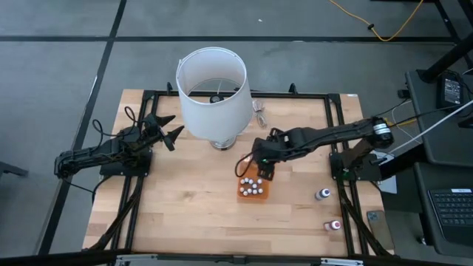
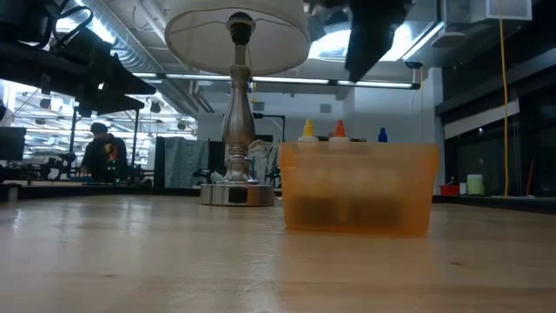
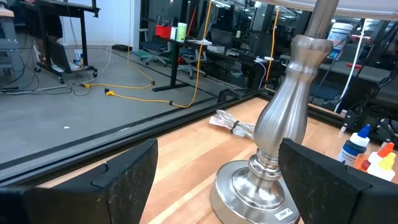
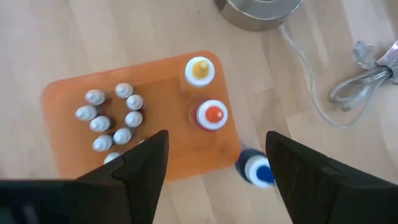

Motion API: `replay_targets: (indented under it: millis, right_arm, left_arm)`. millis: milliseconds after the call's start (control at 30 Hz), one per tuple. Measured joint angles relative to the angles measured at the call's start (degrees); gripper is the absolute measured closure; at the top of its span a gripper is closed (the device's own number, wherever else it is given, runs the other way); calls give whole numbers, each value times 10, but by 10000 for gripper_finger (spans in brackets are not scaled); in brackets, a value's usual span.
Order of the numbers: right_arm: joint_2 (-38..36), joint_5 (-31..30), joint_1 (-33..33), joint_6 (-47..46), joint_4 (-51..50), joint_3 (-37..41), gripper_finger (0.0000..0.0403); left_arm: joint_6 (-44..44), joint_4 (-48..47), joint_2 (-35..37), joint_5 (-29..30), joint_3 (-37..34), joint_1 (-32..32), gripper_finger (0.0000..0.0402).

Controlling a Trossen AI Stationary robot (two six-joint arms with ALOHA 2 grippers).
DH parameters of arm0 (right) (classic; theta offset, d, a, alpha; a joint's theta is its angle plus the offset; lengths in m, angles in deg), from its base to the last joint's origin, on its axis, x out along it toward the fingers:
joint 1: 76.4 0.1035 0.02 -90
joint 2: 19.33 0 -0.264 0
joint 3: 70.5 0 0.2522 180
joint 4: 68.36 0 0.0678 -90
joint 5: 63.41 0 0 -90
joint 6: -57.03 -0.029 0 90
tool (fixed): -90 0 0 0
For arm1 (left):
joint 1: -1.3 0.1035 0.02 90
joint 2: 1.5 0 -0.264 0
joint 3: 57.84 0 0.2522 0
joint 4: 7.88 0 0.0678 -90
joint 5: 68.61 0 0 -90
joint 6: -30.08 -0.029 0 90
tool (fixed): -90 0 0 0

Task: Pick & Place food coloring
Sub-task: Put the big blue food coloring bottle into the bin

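An orange tray (image 4: 149, 130) lies on the table in front of the lamp. In it stand several tiny white-capped food coloring bottles (image 4: 115, 118), a yellow-tipped bottle (image 4: 199, 70) and an orange-tipped bottle (image 4: 212, 115). A blue-capped bottle (image 4: 256, 169) stands on the wood just off the tray's corner. My right gripper (image 4: 214, 168) hangs open above the tray (image 1: 253, 189), pointing steeply down, with nothing between its fingers. My left gripper (image 1: 171, 127) waits open at the table's left, pointing level at the lamp's foot.
A lamp with a big white shade (image 1: 213, 89) and a metal foot (image 3: 273, 143) stands at the table's far middle, its cord (image 4: 367, 81) bundled beside it. Two more small bottles (image 1: 323, 194) (image 1: 335, 224) stand near the right edge. Bare wood lies at the near left.
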Motion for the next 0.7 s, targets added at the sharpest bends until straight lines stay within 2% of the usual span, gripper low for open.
replay_targets:
  millis: [167,333,500,700]
  right_arm:
    - [-42,29,3,13,-21,9,96]
    - [-95,42,3,9,-16,80,75]
    - [-130,23,-8,-76,0,155,73]
    - [-134,21,-28,-171,55,211,73]
  left_arm:
    - [0,0,0,0,0,0,80]
    - [0,0,0,0,0,0,79]
    - [0,0,0,0,0,0,80]
    - [0,0,0,0,0,0,79]
